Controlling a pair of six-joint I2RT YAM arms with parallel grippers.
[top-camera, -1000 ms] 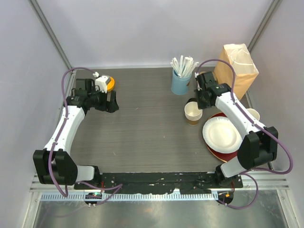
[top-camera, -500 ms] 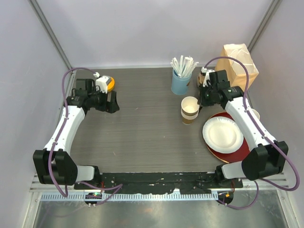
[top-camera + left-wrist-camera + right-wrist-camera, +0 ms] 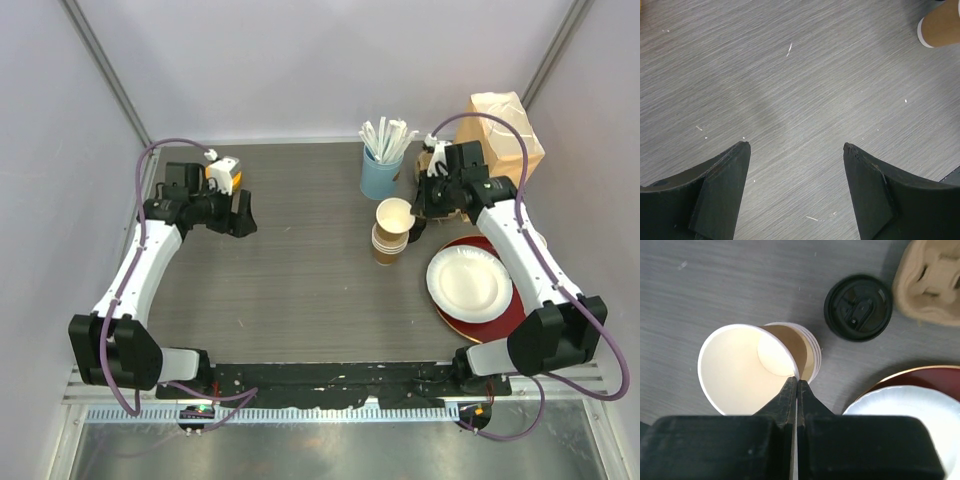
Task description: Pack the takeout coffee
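Top cup (image 3: 742,367) of the kraft stack (image 3: 811,354) is tilted, part-lifted from the nest and further left than a second ago. It stands between the blue straw cup (image 3: 380,176) and the white plate (image 3: 466,284). My right arm reaches forward over it, right gripper (image 3: 796,382) pressed together on the cup's rim. My left gripper (image 3: 796,147) hangs spread over the table (image 3: 790,75), holding nothing.
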